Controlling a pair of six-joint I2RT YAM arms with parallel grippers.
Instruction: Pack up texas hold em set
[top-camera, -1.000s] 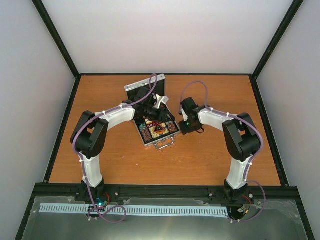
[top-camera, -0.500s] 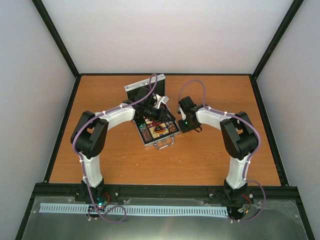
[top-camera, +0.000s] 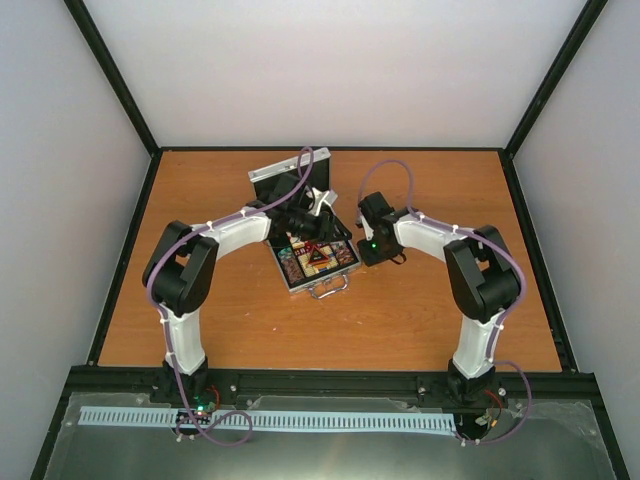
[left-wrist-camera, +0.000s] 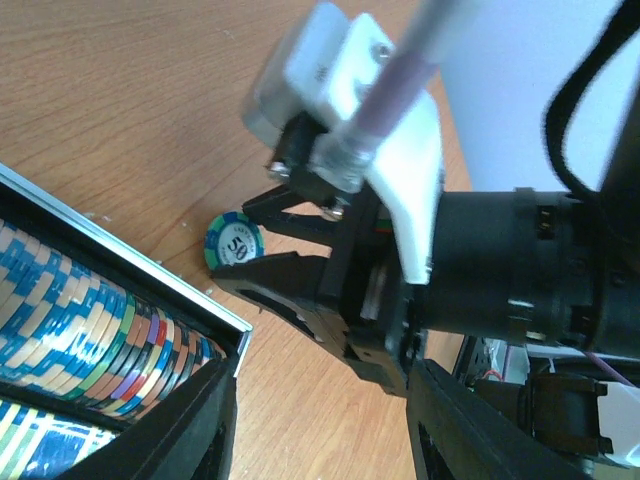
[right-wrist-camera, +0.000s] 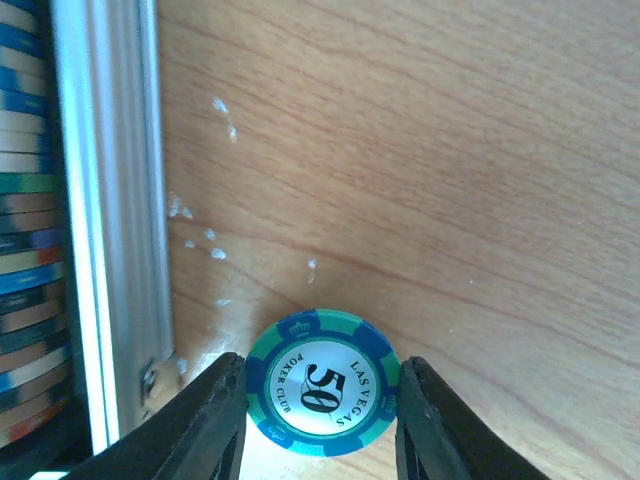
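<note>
Right gripper (right-wrist-camera: 318, 375) brackets flat blue-green "50" poker chip (right-wrist-camera: 322, 383) right of open silver aluminium case (right-wrist-camera: 110, 200) — grip unclear — left gripper (left-wrist-camera: 320, 400) parted, empty.

The case (top-camera: 315, 262) is seen mid-table (top-camera: 420, 330), with the lid (top-camera: 283, 178) raised behind it and the handle (top-camera: 330, 290) at the near edge. Rows of chips (left-wrist-camera: 90, 320) are stood on edge inside. Just right of the case wall, one loose chip (right-wrist-camera: 322, 385) is laid flat on the table. It is caught between the fingers of the right gripper (right-wrist-camera: 321, 372), both touching its rim. The left gripper (left-wrist-camera: 320, 440) is hung over the case's right corner, jaws apart.
</note>
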